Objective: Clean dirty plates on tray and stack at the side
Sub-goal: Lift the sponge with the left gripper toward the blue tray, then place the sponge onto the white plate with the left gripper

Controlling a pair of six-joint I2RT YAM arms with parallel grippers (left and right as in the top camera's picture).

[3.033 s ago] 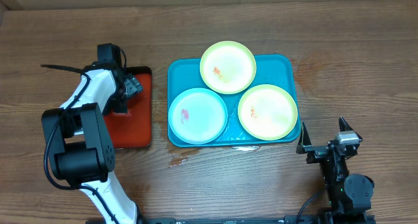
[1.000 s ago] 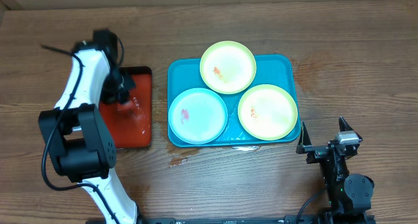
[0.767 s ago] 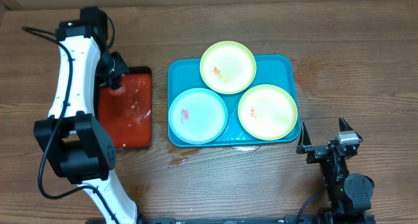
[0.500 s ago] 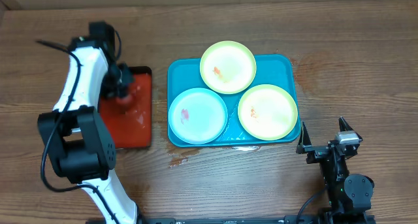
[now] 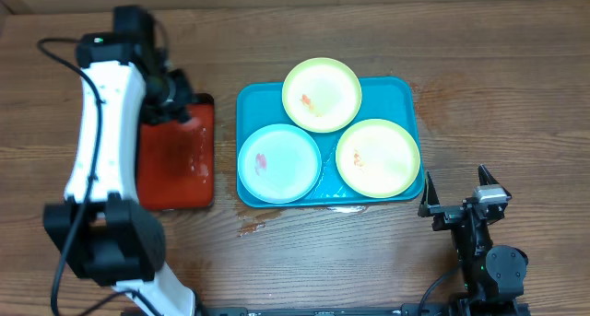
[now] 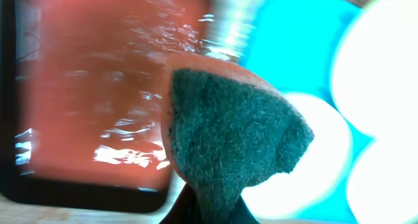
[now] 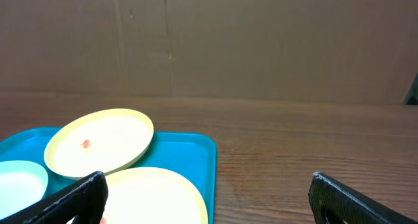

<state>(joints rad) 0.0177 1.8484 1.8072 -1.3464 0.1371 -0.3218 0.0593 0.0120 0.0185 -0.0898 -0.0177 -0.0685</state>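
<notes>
Three plates (image 5: 279,163) on teal tray (image 5: 253,104); left claw (image 5: 175,99) perhaps above red tray (image 5: 175,169).

So the teal tray (image 5: 407,92) lies flat on the surface (image 5: 502,72), off to the right of the left hand (image 5: 177,104) and just ahead and to the left of the right hand (image 5: 454,182). Three round shallow plates are in it, all face up. The light blue plate (image 5: 279,163) is closest to the left hand and has a small red smear. The far yellow-green plate (image 5: 321,95) pokes out over the tray's far rim, with an orange smear near the middle. The near yellow-green plate (image 5: 378,158) is nearest the right hand, with faint orange marks.
</notes>
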